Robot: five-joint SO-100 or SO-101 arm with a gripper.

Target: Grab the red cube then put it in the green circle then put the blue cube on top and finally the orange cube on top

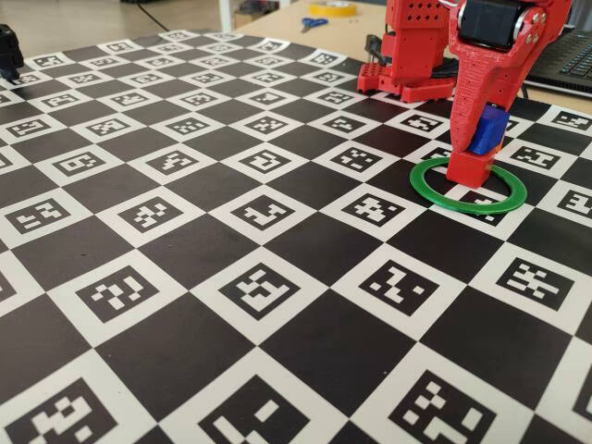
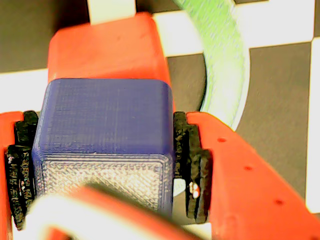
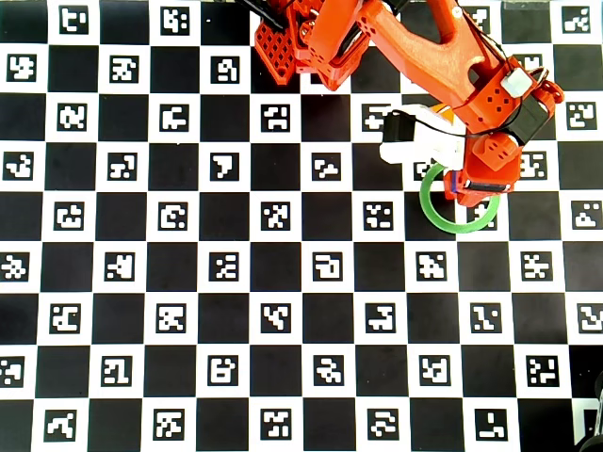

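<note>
Two cubes concern you: the blue cube (image 2: 102, 135) is clamped between the jaws of the gripper (image 1: 479, 139), directly above the red cube (image 1: 470, 169). Your arm reaches down steeply from 12 o'clock in the fixed view. The red cube rests on the counter (image 1: 231, 305) inside the green circle (image 1: 435, 191), toward its 10 o'clock edge. The orange cube cannot be made out with certainty.
</note>
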